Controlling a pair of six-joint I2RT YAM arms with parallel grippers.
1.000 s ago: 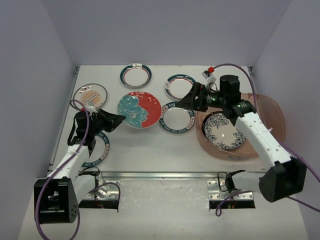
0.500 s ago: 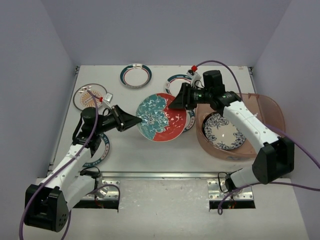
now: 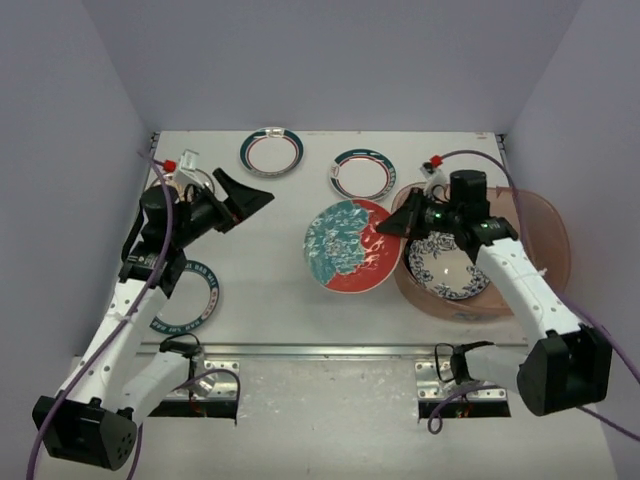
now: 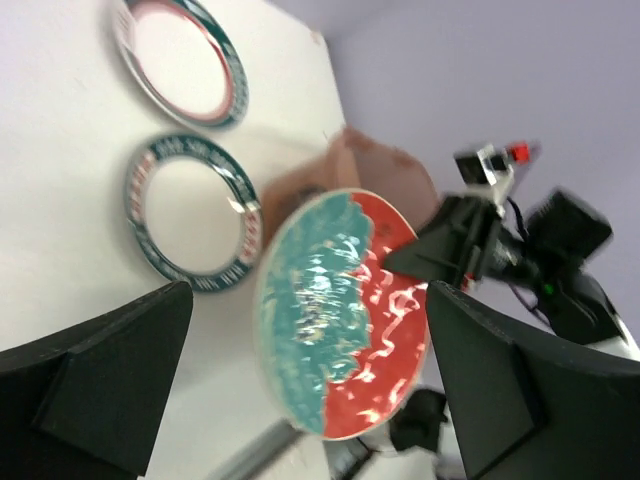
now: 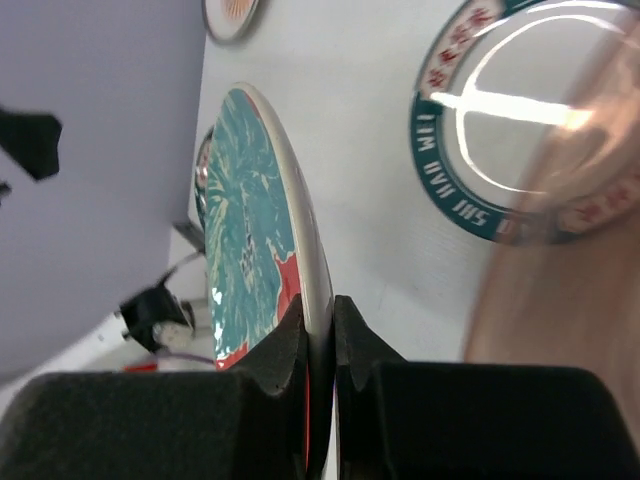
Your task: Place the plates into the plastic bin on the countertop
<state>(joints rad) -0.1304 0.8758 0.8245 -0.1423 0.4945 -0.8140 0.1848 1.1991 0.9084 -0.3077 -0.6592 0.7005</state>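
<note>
Right wrist: right fingers [image 5: 285, 385] pinch red plate [image 5: 245, 220] (left fingers [image 4: 110, 375] spread).

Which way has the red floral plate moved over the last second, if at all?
Yes. The red floral plate went right, from left of the back-right teal-rimmed plate to in front of it, now held in the right hand beside the plastic bin.

walls: plain pale lavender, back wall [image 3: 330, 60], left wall [image 3: 50, 200], right wall [image 3: 590, 120] | near ledge [image 3: 320, 430]: speckled light grey | light: even, soft
</note>
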